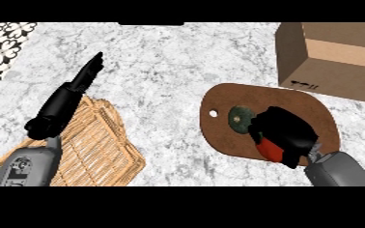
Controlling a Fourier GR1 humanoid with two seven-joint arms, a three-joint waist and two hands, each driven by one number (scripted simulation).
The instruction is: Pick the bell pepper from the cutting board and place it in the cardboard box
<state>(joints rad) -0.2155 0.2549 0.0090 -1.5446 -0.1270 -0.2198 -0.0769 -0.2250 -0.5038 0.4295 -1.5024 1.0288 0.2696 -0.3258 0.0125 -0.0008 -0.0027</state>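
Nearest me, the grey right forearm enters at the lower edge. Its black right hand is curled over the red bell pepper, clamped on it. I see the pepper over the right half of the brown oval wooden cutting board. The brown cardboard box stands near the board's far right edge on the grey marbled surface. My left hand, fingers straight, lies beside a flat woven wicker mat.

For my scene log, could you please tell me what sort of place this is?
Probably a kitchen counter: a marbled top, a wooden cutting board holding a red pepper under the right hand, and a woven mat to its left.
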